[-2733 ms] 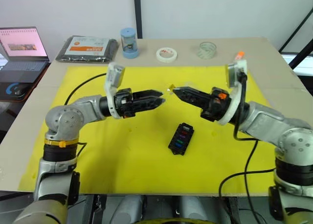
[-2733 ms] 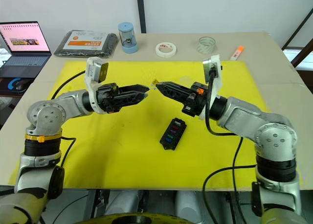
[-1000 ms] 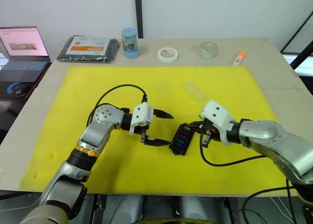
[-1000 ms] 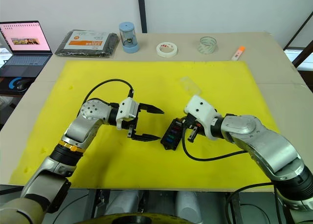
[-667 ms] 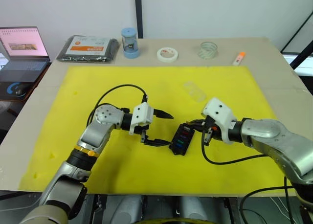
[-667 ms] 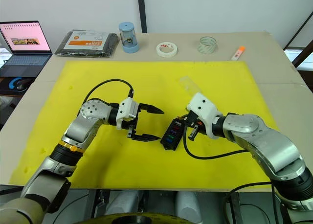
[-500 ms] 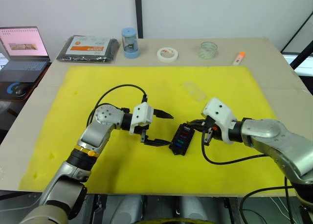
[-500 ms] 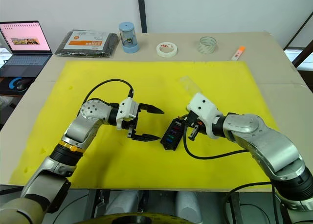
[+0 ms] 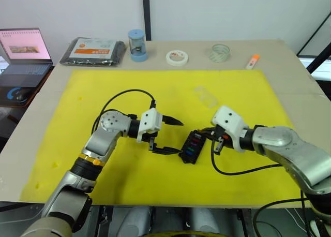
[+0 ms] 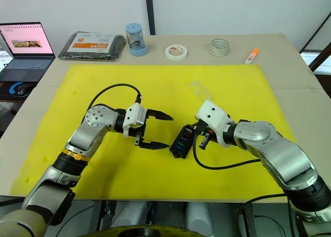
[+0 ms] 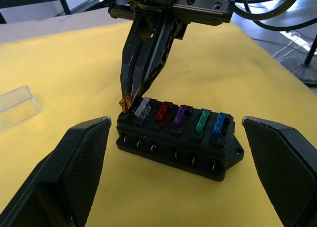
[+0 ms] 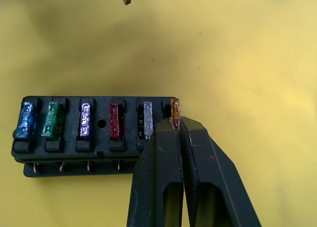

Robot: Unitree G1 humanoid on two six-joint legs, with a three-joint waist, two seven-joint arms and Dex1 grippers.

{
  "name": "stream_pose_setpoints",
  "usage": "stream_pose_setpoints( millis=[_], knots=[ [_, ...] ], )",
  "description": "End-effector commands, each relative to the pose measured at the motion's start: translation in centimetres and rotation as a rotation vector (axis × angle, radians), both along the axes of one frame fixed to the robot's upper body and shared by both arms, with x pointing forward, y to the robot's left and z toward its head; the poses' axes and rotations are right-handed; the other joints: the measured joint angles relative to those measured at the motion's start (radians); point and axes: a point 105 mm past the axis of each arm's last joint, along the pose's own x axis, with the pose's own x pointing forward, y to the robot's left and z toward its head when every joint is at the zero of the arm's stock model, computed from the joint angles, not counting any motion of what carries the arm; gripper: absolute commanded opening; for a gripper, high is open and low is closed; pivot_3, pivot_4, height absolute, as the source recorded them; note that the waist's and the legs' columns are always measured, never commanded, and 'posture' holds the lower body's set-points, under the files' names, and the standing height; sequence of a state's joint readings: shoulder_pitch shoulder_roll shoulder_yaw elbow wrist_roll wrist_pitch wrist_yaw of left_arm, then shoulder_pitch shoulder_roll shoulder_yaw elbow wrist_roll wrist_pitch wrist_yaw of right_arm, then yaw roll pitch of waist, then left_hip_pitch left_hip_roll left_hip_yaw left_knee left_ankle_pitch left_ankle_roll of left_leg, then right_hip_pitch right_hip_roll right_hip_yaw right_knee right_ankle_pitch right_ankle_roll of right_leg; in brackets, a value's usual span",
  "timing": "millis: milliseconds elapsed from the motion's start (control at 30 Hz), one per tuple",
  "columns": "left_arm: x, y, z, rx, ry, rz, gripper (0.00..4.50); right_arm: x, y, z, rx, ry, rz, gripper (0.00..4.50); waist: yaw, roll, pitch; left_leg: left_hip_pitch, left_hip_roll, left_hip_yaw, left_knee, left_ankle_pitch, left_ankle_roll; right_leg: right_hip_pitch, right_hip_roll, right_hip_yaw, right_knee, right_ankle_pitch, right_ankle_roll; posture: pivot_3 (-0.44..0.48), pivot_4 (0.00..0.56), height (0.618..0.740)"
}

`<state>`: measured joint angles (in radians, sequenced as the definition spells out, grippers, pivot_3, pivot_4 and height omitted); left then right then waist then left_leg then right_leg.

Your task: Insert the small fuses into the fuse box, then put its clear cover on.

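The black fuse box [image 9: 191, 147] lies on the yellow mat with blue, green, purple, red and grey small fuses [image 12: 84, 120] seated in a row. My right gripper [image 12: 176, 124] is shut on a brown fuse [image 12: 175, 108], holding it at the box's end slot beside the grey one. My left gripper [image 9: 169, 137] stands open just left of the box, with nothing between its fingers; its wrist view looks straight at the box. The clear cover [image 9: 206, 95] lies flat on the mat behind the box.
Along the table's back edge stand a black packet with an orange label [image 9: 93, 50], a blue cylinder [image 9: 137, 45], a white tape roll [image 9: 176, 57], a clear tape roll [image 9: 219, 52] and an orange marker [image 9: 252, 61]. A laptop [image 9: 20, 53] sits far left.
Since 2.7 s ago both arms have come down from mid-air to the fuse box, and the left gripper now stands open. In the last second the right gripper only shifted slightly at the box's end.
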<state>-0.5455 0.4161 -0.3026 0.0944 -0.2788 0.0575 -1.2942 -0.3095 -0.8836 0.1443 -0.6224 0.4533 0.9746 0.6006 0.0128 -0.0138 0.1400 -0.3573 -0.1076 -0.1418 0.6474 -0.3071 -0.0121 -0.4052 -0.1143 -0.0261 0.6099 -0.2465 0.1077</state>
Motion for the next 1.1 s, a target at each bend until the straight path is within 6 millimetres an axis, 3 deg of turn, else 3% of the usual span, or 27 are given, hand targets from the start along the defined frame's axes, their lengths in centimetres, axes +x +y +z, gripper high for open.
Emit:
stream_pose_setpoints(
  millis=[33, 867, 1033, 1100],
  knots=[
    [-0.2, -0.2, 1.0, -0.013, -0.043, -0.012, 4.45, 0.0, 0.4, 0.2, 0.009, -0.011, 0.021, 0.00, 0.000, 0.000, 0.000, 0.000, 0.000, 0.000, 0.000, 0.000, 0.000, 0.000, 0.000, 0.000, 0.000, 0.000, 0.000, 0.000, 0.150, 0.740],
    [-0.1, -0.1, 0.9, -0.004, -0.045, 0.003, 4.45, 0.2, -0.2, -1.1, -0.053, 0.046, 0.058, 0.00, 0.000, 0.000, 0.000, 0.001, 0.000, 0.000, 0.000, 0.000, 0.000, 0.001, 0.000, 0.000, 0.000, 0.000, 0.000, 0.000, 0.150, 0.740],
    [-0.1, 0.0, 0.8, -0.003, -0.045, 0.005, 4.50, 0.4, -0.1, -0.4, -0.024, 0.026, 0.058, 1.13, 0.000, 0.000, 0.000, 0.001, 0.000, 0.000, 0.000, 0.000, 0.000, 0.001, 0.000, 0.000, 0.000, 0.000, 0.000, 0.000, 0.150, 0.740],
    [-0.1, -0.1, 0.8, -0.003, -0.046, 0.005, 4.50, 0.5, -0.2, -0.3, -0.021, 0.025, 0.057, 1.13, 0.000, 0.000, 0.000, 0.001, 0.000, 0.000, 0.000, 0.000, 0.000, 0.001, 0.000, 0.000, 0.000, 0.000, 0.000, 0.000, 0.150, 0.740]
  ],
)
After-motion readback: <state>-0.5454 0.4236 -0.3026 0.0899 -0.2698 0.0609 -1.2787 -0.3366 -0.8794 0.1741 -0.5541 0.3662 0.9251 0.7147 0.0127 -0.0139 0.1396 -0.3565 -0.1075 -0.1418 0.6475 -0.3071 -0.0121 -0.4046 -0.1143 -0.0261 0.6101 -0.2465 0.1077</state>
